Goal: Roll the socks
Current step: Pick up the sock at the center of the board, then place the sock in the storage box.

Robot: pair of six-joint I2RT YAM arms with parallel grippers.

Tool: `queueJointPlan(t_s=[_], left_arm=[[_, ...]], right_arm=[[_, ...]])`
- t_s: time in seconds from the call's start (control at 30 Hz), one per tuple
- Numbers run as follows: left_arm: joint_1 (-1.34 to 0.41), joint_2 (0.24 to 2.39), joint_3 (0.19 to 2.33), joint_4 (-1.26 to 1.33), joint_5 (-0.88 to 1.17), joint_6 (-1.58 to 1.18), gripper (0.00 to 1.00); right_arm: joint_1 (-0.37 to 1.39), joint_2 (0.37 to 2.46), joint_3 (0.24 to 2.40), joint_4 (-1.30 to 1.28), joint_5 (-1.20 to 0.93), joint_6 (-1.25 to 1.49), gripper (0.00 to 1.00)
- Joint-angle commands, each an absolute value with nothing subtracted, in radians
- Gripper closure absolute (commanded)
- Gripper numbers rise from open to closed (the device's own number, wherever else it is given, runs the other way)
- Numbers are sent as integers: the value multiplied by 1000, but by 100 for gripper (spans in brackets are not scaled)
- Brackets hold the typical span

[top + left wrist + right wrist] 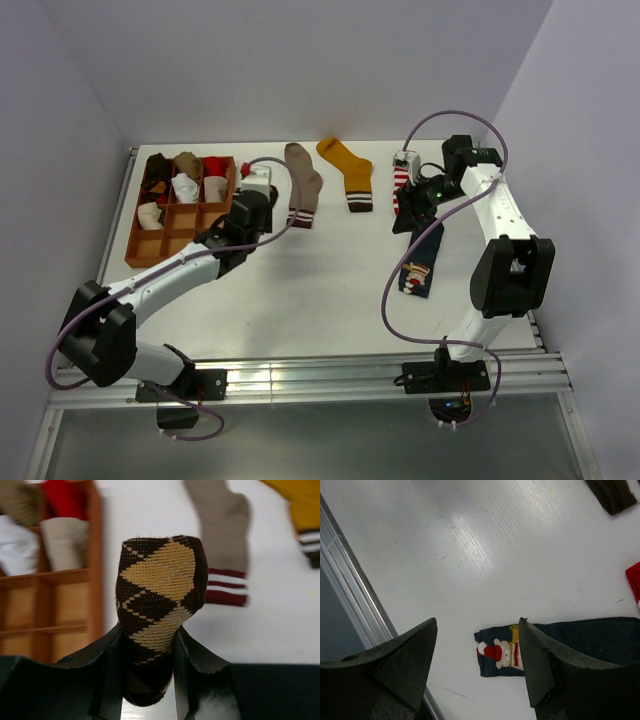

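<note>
The left gripper point(149, 645) was clamped on a rolled argyle sock point(160, 590), held up just beside the wooden tray point(96, 570) — probably so it could go into a free compartment. The right gripper point(477, 630) hung wide open above the flat navy sock point(570, 640) — likely the next to be rolled.

The left arm point(165, 278) stretches diagonally forward and to the right from its base, its left gripper point(148, 639) clamped on a rolled argyle sock point(160, 580) that stands up between the jaws. The right arm point(505, 215) rises, folds at its far end and angles the right gripper point(477, 625) down toward the table, jaws spread wide and empty.
</note>
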State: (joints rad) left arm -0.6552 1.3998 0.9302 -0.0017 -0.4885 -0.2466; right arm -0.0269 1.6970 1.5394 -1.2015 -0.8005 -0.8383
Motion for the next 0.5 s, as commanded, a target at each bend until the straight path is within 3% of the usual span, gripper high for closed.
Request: queueJointPlan(t_s=[0.0,0.27,0.47], left_arm=[[-580,1347,976,-44,-681,-210,100],[-399,1406,989,25,-1018,-113,100],[-272,1563,1089,-43,-1057,-92,100]], right_arm=[[-34,1703,1609,-1207,-837,-827,27],[-32,1715,1623,-1226,-876,-841,27],[-31,1726,1612,-1230,-897,-847,27]])
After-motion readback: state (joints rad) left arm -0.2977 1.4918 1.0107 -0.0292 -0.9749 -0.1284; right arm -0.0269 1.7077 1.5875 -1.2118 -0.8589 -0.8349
